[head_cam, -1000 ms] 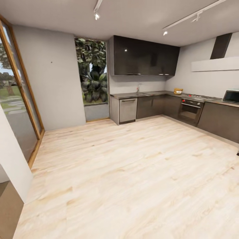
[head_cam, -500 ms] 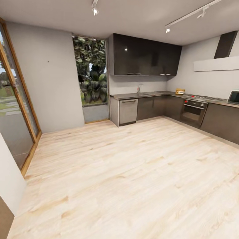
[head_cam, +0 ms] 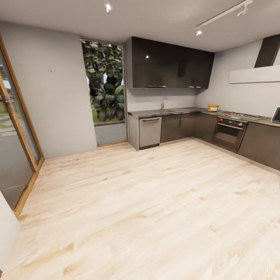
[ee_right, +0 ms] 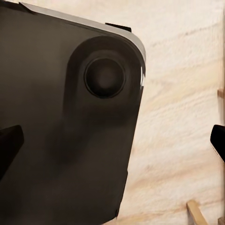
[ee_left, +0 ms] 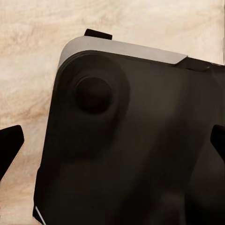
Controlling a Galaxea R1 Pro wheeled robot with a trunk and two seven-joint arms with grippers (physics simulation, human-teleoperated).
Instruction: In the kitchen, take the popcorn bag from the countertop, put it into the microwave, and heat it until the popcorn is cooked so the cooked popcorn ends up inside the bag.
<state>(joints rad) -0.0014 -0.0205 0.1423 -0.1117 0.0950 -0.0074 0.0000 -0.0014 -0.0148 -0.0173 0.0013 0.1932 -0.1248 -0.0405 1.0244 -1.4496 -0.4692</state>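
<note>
While both end effectors gape empty, one popcorn bag [head_cam: 212, 107] sits on one countertop [head_cam: 171, 111].

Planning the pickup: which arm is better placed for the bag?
Neither yet. The bag sits far across the floor on the countertop. Both grippers hang open over the robot's base. Slight lean right, since the microwave is at right.

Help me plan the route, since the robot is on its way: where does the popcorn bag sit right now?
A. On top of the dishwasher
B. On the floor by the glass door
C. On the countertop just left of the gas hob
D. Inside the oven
C: in the head view the popcorn bag stands on the countertop, just left of the gas hob.
</note>
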